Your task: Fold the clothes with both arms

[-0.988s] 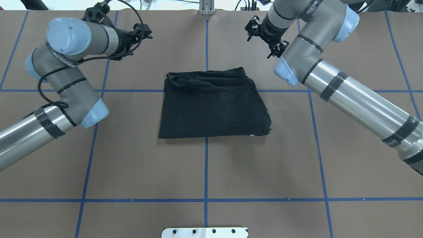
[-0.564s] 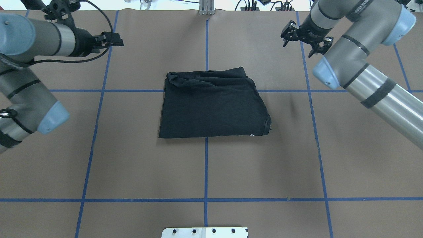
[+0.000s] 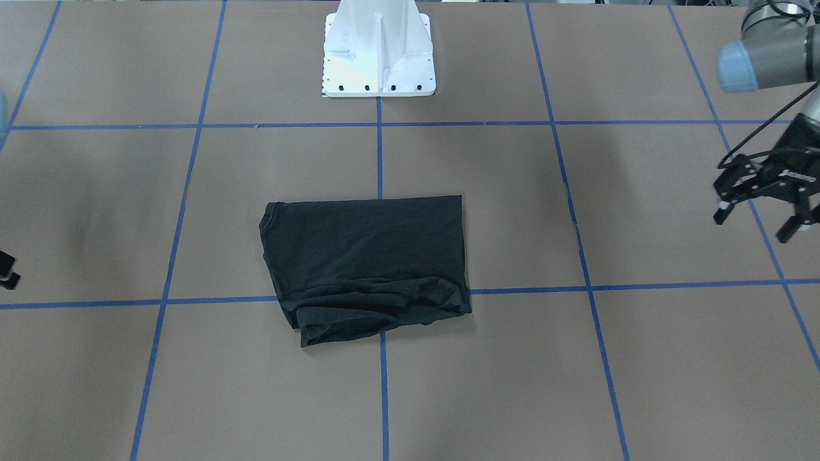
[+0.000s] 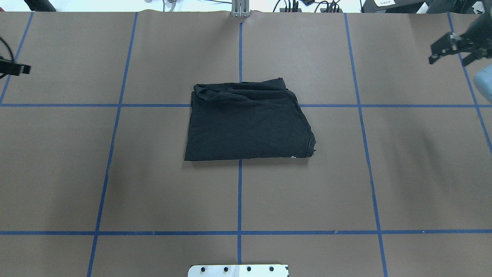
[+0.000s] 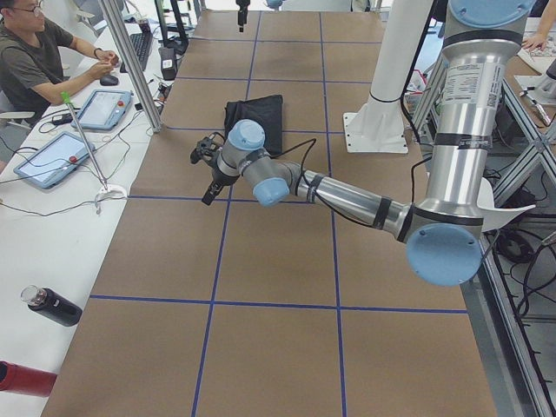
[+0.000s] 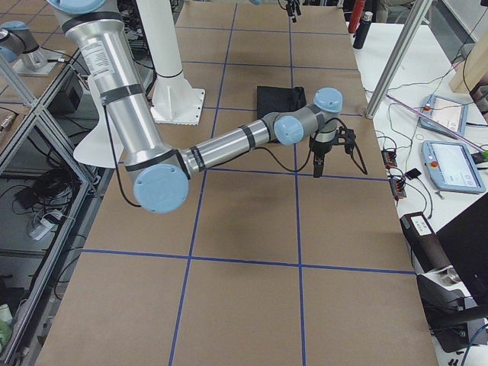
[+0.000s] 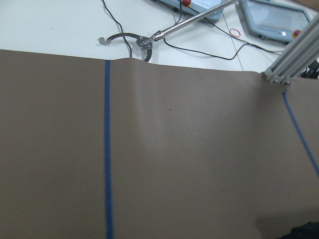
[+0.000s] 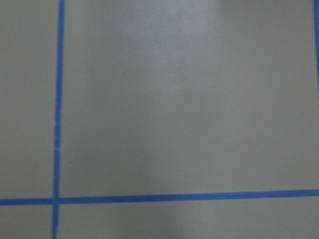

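One black T-shirt [image 4: 246,123], two arms, two claws, that's the whole count. The shirt lies folded into a rough rectangle in the middle of the bench [image 4: 115,173], right over a crossing of the blue tape [image 4: 239,192]. Its bunched edge is on the side away from the robot, and the collar corner is near the robot's right.

The left arm [image 5: 347,195] has its left claw [image 3: 756,221] out to the shirt's left, fingers spread apart and holding nothing. The right arm [image 6: 229,141] has its right claw [image 4: 449,60] far out on the other side, also apart and empty.

There's one white pedestal base [image 3: 378,57]. The side table [image 5: 35,252] has two tablets [image 5: 106,109] and one black bottle [image 5: 52,306], can't tell what's in it.
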`<state>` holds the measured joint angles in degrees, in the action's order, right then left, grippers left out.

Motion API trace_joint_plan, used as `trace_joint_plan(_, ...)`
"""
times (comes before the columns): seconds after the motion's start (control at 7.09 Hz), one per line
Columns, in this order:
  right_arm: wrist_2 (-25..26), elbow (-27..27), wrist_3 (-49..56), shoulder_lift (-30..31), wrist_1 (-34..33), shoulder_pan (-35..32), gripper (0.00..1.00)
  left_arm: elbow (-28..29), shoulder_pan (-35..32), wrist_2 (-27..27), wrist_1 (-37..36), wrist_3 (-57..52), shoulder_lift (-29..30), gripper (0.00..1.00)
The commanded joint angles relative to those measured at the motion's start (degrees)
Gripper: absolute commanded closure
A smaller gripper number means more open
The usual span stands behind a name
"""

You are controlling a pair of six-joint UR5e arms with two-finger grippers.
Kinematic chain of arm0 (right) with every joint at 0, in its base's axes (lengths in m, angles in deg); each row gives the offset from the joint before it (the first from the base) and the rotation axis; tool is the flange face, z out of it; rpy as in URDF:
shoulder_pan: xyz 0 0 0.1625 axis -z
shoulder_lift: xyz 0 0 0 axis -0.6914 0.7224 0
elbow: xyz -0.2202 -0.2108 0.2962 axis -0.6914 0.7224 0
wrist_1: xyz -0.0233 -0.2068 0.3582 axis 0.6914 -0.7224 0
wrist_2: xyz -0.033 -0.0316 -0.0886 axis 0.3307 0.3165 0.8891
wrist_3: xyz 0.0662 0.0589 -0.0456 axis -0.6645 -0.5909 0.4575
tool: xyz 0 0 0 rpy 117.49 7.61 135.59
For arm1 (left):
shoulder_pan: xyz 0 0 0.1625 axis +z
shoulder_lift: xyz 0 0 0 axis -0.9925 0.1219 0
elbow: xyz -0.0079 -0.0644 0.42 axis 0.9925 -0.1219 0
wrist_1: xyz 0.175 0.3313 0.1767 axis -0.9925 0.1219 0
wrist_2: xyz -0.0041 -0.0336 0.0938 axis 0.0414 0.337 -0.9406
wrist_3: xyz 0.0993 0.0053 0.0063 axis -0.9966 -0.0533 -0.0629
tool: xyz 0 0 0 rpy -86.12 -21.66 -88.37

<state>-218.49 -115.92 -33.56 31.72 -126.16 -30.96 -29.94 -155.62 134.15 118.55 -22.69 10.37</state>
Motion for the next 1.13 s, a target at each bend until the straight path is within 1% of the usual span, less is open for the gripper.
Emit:
trace_joint_plan(0.0, -0.77, -0.6, 19.3, 9.41, -0.8, -6.83, 0.0, 0.7, -11.53, 1.95, -9.75, -23.19, -4.22, 0.0)
trace_joint_plan(0.14, -0.86, -0.86, 22.67, 11.79, -0.8, -9.03, 0.0, 3.58, -17.67, 4.82, -13.81, -30.51, -4.22, 0.0)
trace_joint_plan(0.28, -2.77, -1.04, 23.23, 13.81, -0.8, -9.92, 0.0, 7.96, -22.17, 14.08, -14.55, -31.54, -4.22, 0.0)
trace_joint_plan(0.42, -5.06, -2.08, 23.32, 16.1, -0.62, -11.32, 0.0, 6.52, -24.65, 16.0, -14.64, -31.72, -6.49, 0.0)
trace_joint_plan(0.56, -5.6, -2.36, 23.32, 17.69, -0.36, -11.34, 0.0, 2.86, -24.76, 14.1, -14.73, -30.94, -8.68, 0.0)
trace_joint_plan(0.71, -5.08, -4.01, 23.32, 18.66, 0.08, -11.25, 0.0, 2.3, -24.68, 12.25, -14.82, -30.85, -10.36, 0.0)
trace_joint_plan(0.85, -4.47, -5.59, 23.41, 18.84, -0.35, -11.25, 0.0, 2.2, -24.5, 12.15, -14.73, -27.63, -10.55, 0.0)
trace_joint_plan(0.99, -2.98, -5.96, 23.41, 19.02, -0.44, -9.33, 0.0, 2.03, -24.5, 12.32, -14.38, -21.24, -10.55, 0.0)
